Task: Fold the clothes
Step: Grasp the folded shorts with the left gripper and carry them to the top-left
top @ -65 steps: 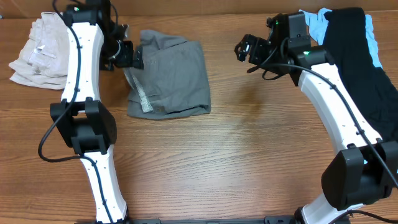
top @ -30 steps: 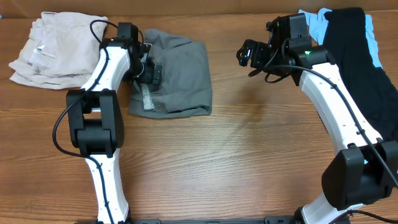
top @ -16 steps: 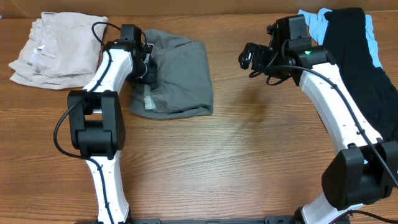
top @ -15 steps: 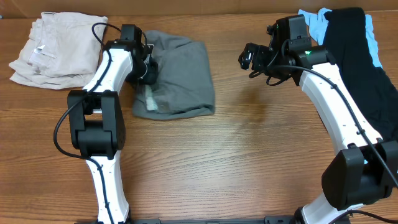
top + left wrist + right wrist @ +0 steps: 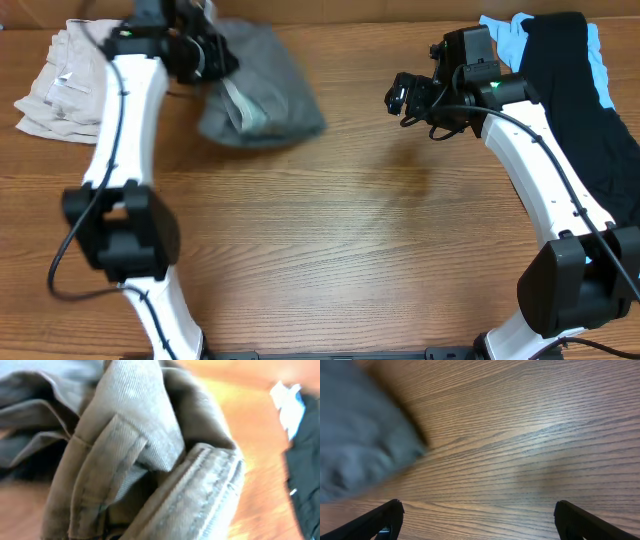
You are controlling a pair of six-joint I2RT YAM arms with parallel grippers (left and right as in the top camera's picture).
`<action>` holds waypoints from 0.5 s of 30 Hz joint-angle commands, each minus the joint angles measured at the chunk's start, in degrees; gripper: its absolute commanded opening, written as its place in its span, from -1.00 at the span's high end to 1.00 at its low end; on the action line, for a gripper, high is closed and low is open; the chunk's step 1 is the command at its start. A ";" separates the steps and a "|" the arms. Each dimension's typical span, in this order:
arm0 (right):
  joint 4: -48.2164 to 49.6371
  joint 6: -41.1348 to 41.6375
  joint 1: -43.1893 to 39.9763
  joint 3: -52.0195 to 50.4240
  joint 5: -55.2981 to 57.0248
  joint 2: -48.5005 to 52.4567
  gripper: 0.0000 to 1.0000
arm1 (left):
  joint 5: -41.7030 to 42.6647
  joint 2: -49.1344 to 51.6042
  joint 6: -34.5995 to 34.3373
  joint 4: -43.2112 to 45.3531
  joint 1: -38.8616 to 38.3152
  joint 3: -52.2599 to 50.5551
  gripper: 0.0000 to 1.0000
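A robotics lab: white robot arms (image 5: 540, 170) over a wooden table (image 5: 330, 250).

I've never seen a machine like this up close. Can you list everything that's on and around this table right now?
grey shorts: one pair, medium grey, bunched at the far left of the table, blurred
cream-beige garment: one, folded, far left corner
black garment: one, right edge of the table
light-blue garment: one, far right, mostly under the black one
table: one, brown wood grain
left arm: one, white and black, reaching to the shorts' left edge; its jaws seem shut on the cloth, which fills the left wrist view
right arm: one, white and black, over bare wood right of the shorts, jaws wide open and holding nothing
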 commanded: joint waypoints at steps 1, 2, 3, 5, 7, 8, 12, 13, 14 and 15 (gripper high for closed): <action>-0.02 -0.22 0.20 0.15 0.37 -0.15 -1.00 | 2.27 -7.28 -3.17 2.64 1.16 2.60 0.92; -0.15 -0.24 0.20 0.15 0.37 -0.15 -1.00 | 1.66 -8.07 -3.74 3.48 1.57 2.60 0.92; -0.39 -0.24 0.20 0.15 0.37 -0.15 -1.00 | 0.50 -8.87 -4.66 4.24 2.14 2.60 0.92; -0.92 -0.24 0.20 0.15 0.37 -0.15 -1.00 | -1.36 -9.81 -6.05 5.60 3.52 2.60 0.92; -1.29 -0.24 0.20 0.15 0.37 -0.15 -1.00 | -2.21 -10.08 -7.21 6.88 5.29 2.60 0.92; -1.36 -0.24 0.20 0.15 0.37 -0.15 -1.00 | -2.19 -10.05 -7.93 7.39 6.21 2.60 0.92; -1.36 -0.24 0.20 0.15 0.37 -0.15 -1.00 | -2.67 -9.79 -10.97 9.90 10.73 2.58 0.92; -1.36 -0.24 0.20 0.15 0.37 -0.15 -1.00 | -3.34 -9.77 -12.09 10.64 11.85 2.58 0.92; -1.36 -0.24 0.20 0.15 0.37 -0.15 -1.00 | -4.07 -9.75 -13.14 11.56 13.11 2.58 0.92; -1.38 -0.24 0.20 0.15 0.37 -0.15 -1.00 | -4.79 -9.66 -14.14 12.31 14.10 2.58 0.92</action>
